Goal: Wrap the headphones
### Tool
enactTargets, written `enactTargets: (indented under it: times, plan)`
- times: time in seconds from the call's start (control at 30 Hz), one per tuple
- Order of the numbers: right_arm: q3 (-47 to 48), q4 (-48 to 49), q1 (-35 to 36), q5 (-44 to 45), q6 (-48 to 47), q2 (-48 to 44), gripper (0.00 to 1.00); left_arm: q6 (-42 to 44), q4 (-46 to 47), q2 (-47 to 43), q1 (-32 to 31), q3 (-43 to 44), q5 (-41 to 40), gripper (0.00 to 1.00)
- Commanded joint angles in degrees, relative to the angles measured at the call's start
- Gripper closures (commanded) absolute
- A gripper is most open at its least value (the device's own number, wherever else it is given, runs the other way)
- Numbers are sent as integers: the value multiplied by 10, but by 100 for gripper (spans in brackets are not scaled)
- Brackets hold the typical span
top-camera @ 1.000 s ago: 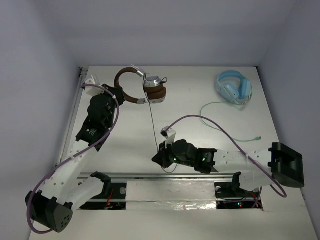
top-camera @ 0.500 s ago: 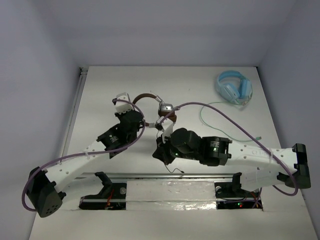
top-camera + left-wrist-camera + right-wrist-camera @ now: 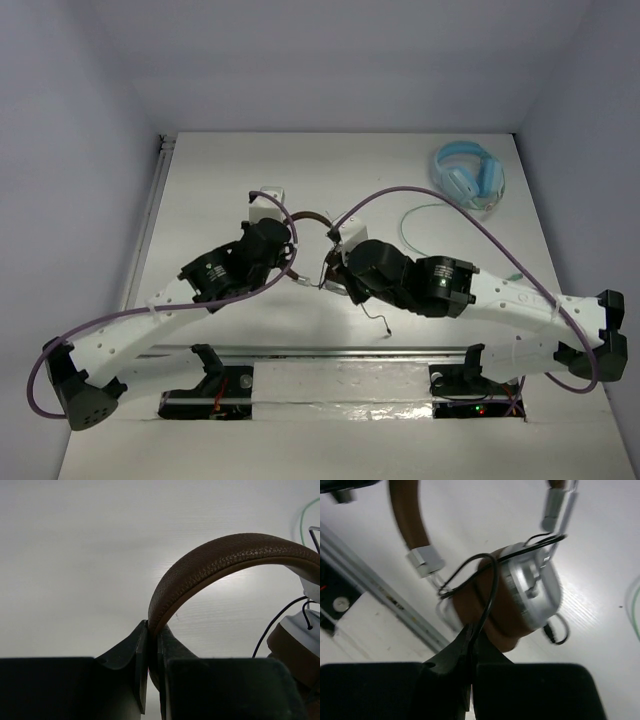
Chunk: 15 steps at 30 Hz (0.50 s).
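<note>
- The headphones (image 3: 314, 215) are near the middle of the table (image 3: 200, 180), between the two wrists. From above they are mostly hidden under the arms, and only some brown band, a silver joint and part of an earcup show.
- The left gripper (image 3: 152, 630) has its fingers pressed together on the brown headband (image 3: 225, 555). It clamps the middle of the arch, one side of which rises from the jaws and curves off to the right.
- The right gripper (image 3: 470, 635) is closed with no gap showing, and the thin black cable (image 3: 491, 592) runs down into its tips.
- In the right wrist view, the silver earcup (image 3: 532, 592) with its brown pad sits just beyond those tips. The cable is looped over the cup and pad.
- From above, a loose length of black cable trails out from under the right wrist toward the near rail (image 3: 350, 352).
- The light blue headphones (image 3: 468, 175) lie at the far right corner, well apart from both grippers. Their pale green cable (image 3: 415, 209) curls toward the right arm.
</note>
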Motion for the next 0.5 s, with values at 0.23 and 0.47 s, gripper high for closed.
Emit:
enactTargets:
  times: [0.23,0.47]
  plan:
    - [39,-37,-36,151,-27,-20,100,105,-58,5,-4,36,56,100]
    - [27,-28,-49,169,-45,-15,100,137,-26,-7,-4,20,119,100]
